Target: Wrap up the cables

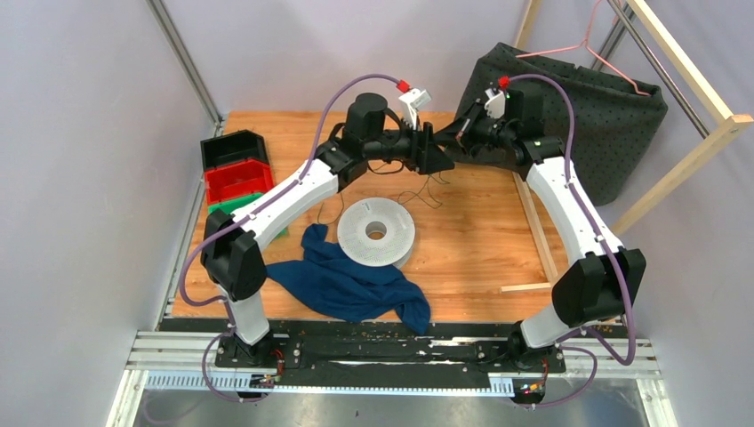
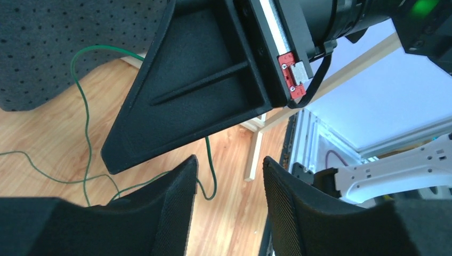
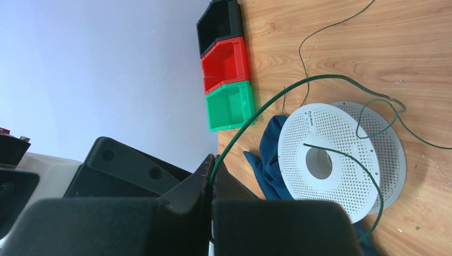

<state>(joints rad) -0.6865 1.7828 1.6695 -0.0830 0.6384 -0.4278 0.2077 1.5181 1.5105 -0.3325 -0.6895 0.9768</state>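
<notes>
Cable (image 3: 309, 79) is arcing from my right gripper (image 3: 211, 181), which is pinching it, down over the white spool (image 3: 341, 133). My left gripper (image 2: 229, 178) is hanging spread alongside; it should be taking the strand close, without slack, I'm judging.

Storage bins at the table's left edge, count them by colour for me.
black bin: 1
red bin: 1
green bin: 1
Total: 3
</notes>
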